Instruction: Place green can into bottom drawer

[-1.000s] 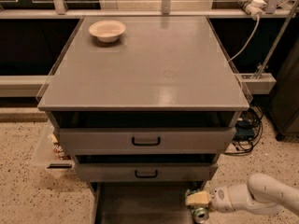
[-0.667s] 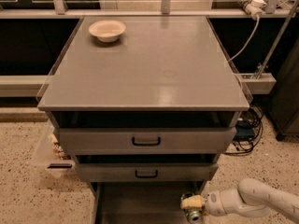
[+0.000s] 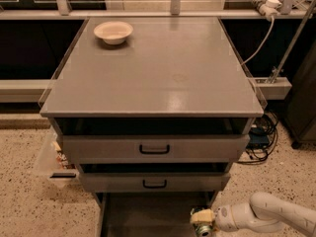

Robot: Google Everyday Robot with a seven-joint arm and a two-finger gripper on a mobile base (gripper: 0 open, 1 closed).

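Green can point(image 3: 201, 215) is seen low in the view, below the near edge of the desk point(image 3: 158, 78) and toward its near right corner. It is held at the tip of the gripper point(image 3: 202, 224), which is pinched onto it. Only a narrow gap is left by the claw, just the width of the can, and nothing else is touched by it. The can is tipped, its silver end low and turned toward the camera. The white arm point(image 3: 266, 217) is brought in from the right, under the near right corner of the desk.

The can and gripper are placed over the right side of the bottom drawer point(image 3: 143, 216), which is pulled out past the near edge. Whether the can rests on the drawer floor cannot be told.

Above it, the middle drawer point(image 3: 154, 183) and the top drawer point(image 3: 154, 149) are each drawn out a little, their dark handles shown at the front. A cream bowl point(image 3: 113, 32) is set near the far left corner of the desk. A clear plastic bin point(image 3: 52, 162) is seen below the left edge, and a tangle of cables point(image 3: 259, 132) lies on the floor by the right edge.
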